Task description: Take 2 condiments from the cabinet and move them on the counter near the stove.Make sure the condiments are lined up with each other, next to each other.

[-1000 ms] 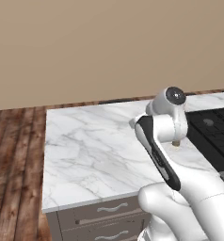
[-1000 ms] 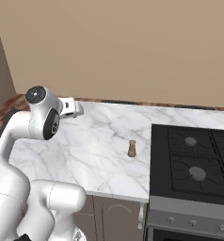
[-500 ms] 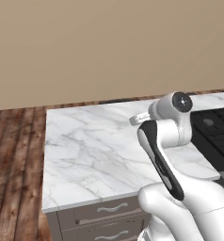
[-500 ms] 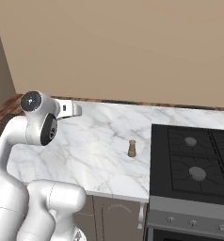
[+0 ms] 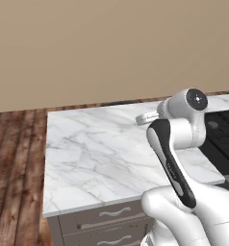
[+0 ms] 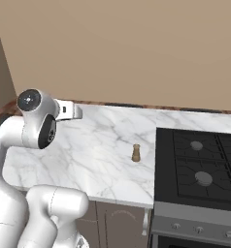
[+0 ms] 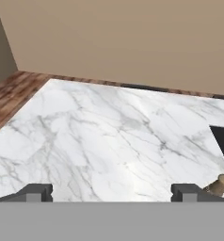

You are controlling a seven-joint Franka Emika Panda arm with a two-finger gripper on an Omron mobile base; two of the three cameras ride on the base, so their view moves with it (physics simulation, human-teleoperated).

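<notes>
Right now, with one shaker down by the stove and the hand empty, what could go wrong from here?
The shaker stands alone on the counter close to the stove; setting a second condiment beside it could tip it. The open gripper hangs well to the left of it and clear, but a low sideways swing might clip it.

Shaker (image 6: pixel 136 152) stood on counter (image 6: pixel 103 145), centre frame, just left of stove (image 6: pixel 200 164); wall (image 6: pixel 137 48) behind.

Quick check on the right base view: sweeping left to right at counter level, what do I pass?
Robot arm → bare marble counter → tan shaker, standing upright → black stove.
</notes>
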